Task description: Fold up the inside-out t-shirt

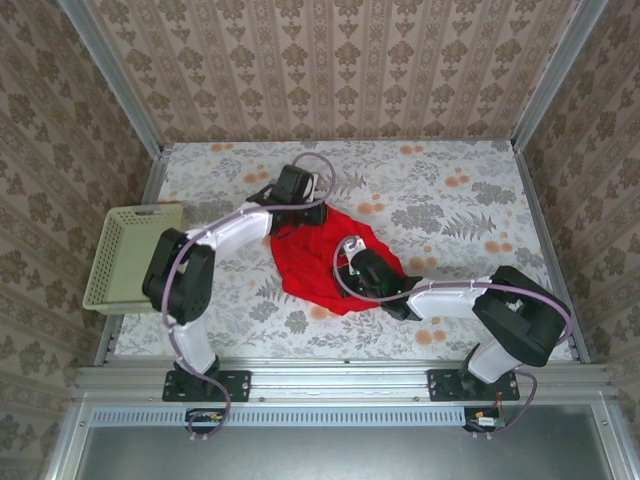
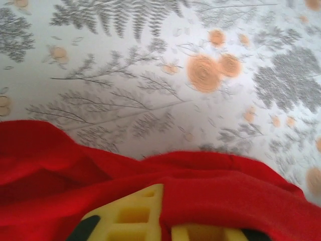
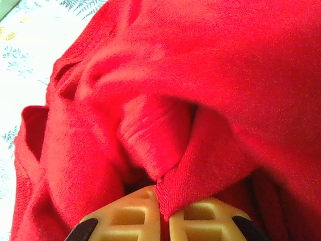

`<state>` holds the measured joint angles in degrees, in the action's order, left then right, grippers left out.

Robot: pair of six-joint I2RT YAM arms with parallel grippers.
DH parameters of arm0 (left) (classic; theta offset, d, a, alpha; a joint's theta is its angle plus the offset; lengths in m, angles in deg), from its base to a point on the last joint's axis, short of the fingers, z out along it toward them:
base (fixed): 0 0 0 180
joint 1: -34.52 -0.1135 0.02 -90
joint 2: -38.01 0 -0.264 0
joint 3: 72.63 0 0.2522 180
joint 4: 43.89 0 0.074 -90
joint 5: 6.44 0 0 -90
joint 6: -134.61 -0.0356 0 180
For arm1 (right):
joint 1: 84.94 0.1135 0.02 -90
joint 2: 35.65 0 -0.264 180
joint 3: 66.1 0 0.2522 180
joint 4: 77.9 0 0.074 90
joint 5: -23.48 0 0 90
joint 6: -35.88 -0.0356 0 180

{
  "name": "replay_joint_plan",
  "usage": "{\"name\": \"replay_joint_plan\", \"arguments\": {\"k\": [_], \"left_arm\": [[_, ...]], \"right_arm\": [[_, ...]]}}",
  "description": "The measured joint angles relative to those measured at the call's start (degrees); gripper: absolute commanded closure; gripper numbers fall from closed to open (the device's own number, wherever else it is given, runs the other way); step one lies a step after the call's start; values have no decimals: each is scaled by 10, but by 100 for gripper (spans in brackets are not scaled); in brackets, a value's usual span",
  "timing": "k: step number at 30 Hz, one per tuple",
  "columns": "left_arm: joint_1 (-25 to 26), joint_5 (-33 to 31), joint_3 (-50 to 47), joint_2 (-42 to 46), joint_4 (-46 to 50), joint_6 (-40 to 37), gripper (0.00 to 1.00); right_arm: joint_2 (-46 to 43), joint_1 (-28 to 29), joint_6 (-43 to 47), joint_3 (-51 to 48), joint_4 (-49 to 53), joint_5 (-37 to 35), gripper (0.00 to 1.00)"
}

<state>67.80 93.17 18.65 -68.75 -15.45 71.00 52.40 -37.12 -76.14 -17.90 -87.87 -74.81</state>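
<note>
Floral table (image 1: pixel 460 215), red t-shirt (image 1: pixel 315 275) (crumpled), basket (image 1: pixel 130 255)

Left arm (image 1: pixel 235 228): forearm extended forward and inward, wrist angled down. Left gripper (image 2: pixel 165 213): yellow fingers (image 2: pixel 133 216) closed together, with a fold of the inside-out t-shirt (image 2: pixel 225 201) pinched between them. Right arm (image 1: pixel 450 297): forearm low, extended inward. Right gripper (image 3: pixel 163 211): closed, with a ribbed hem of the same cloth clamped between its fingertips.

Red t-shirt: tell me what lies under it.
The t-shirt lies bunched on the flowered table. The left tool and right tool each pinch a fold. Anything beneath the cloth is hidden.
</note>
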Motion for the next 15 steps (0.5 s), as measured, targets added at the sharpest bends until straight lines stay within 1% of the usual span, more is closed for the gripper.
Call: {"name": "replay_joint_plan", "arguments": {"k": [3,5,7,9,10,12,14,15], "left_arm": [[-28,-14,96,-82,70,19,100],[-46,-30,148,-134,122,24,100],[-59,-49,177,-172,168,24,99],[-68,-67,183,-190,207,24,91],[-69,-71,184,-189,214,24,83],[-67,-80,172,-169,223,23,67],[-61,-85,132,-126,224,21,47],[-59,-87,111,-104,223,23,40]], "right_arm": [[-27,1,7,-7,-1,0,100],[-53,1,11,-10,-1,-2,100],[-81,2,14,-14,1,-5,100],[-110,2,18,-15,1,-10,100],[-123,2,20,-16,1,-16,100],[-136,2,24,-16,2,-27,100],[-136,0,24,-16,6,-36,100],[-135,-1,23,-17,9,-38,100]]}}
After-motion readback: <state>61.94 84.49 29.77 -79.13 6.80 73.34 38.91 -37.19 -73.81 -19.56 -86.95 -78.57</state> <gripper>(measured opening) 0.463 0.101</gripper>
